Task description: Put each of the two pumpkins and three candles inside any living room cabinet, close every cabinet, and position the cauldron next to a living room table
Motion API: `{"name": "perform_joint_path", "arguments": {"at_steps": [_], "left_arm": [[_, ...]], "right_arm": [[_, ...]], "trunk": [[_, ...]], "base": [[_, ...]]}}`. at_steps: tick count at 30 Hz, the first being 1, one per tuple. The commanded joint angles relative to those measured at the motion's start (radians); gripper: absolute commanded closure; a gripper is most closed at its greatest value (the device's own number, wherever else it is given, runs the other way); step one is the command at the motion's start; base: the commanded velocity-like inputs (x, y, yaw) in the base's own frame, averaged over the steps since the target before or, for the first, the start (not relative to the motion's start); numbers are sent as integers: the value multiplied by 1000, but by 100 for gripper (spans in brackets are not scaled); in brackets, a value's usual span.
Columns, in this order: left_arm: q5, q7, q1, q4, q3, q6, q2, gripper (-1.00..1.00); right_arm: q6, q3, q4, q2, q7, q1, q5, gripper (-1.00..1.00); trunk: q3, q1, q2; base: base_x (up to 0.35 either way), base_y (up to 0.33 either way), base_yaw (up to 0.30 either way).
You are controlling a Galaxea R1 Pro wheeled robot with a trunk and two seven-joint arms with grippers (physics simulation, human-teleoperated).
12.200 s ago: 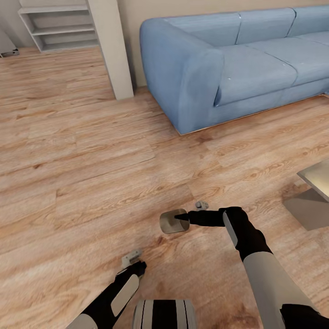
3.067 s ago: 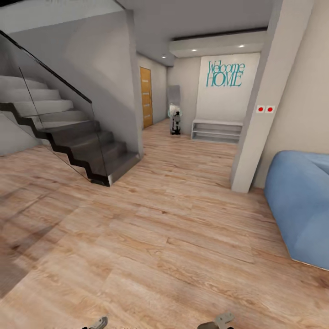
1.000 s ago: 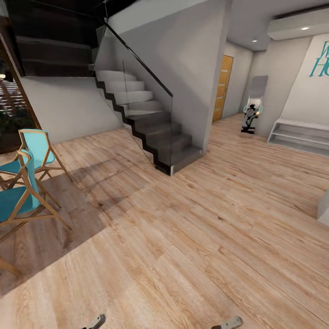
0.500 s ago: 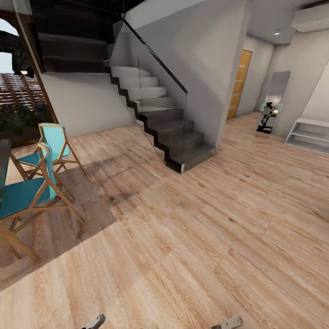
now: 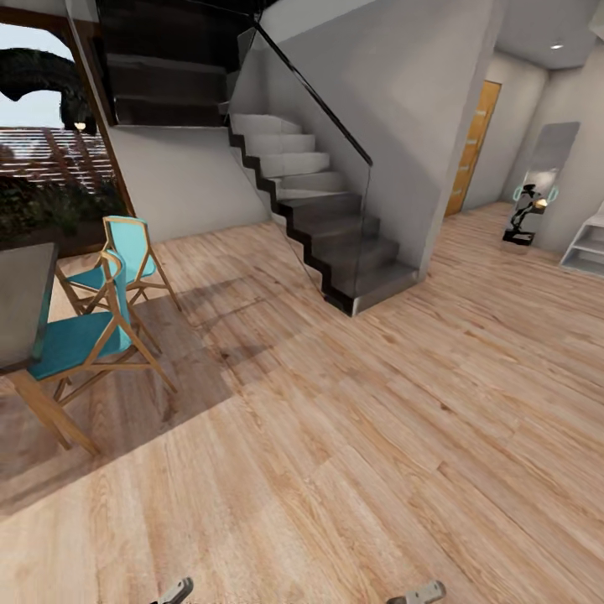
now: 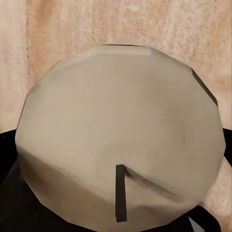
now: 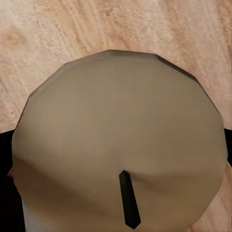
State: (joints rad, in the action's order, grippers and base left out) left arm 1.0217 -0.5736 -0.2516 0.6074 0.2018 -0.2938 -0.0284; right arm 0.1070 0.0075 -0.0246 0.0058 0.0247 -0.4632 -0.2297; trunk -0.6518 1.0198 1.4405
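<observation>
Each claw grips candle (image 6: 121,135) (image 7: 121,140) (wick visible) above wood floor (image 5: 335,436).

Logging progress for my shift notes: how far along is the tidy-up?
Nothing looks stowed yet. In hand: a stubby grey-beige candle fills the left wrist view, another beige candle the right. The head view shows wood-plank floor, a grey staircase, turquoise chairs; pumpkins, cabinets and cauldron remain.

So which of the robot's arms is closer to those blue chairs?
Left. Its left gripper shows at the bottom edge on the same side as the blue chairs; the right gripper sits further away, across the wooden floor. Each carries a candle.
</observation>
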Motion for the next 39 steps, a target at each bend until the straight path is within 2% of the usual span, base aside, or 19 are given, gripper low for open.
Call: {"name": "perform_joint_path", "arguments": {"at_steps": [1,22,29,39], "left_arm": [[-2,0,0,0,0,-1,0,100],[-2,0,-1,0,2,-1,1,100],[-2,0,0,0,1,-1,1,100],[-2,0,-1,0,1,-1,1,100]], "right_arm": [[0,0,0,0,-2,0,4,100],[0,-1,0,-1,-3,0,5,100],[0,-1,1,-8,-12,0,7,100],[3,-1,2,-4,-12,0,11,100]], "trunk": [[-1,0,0],[-28,0,0],[-29,0,0],[-34,0,0]], "base": [[0,0,182],[0,0,195],[0,0,33],[0,0,91]]}}
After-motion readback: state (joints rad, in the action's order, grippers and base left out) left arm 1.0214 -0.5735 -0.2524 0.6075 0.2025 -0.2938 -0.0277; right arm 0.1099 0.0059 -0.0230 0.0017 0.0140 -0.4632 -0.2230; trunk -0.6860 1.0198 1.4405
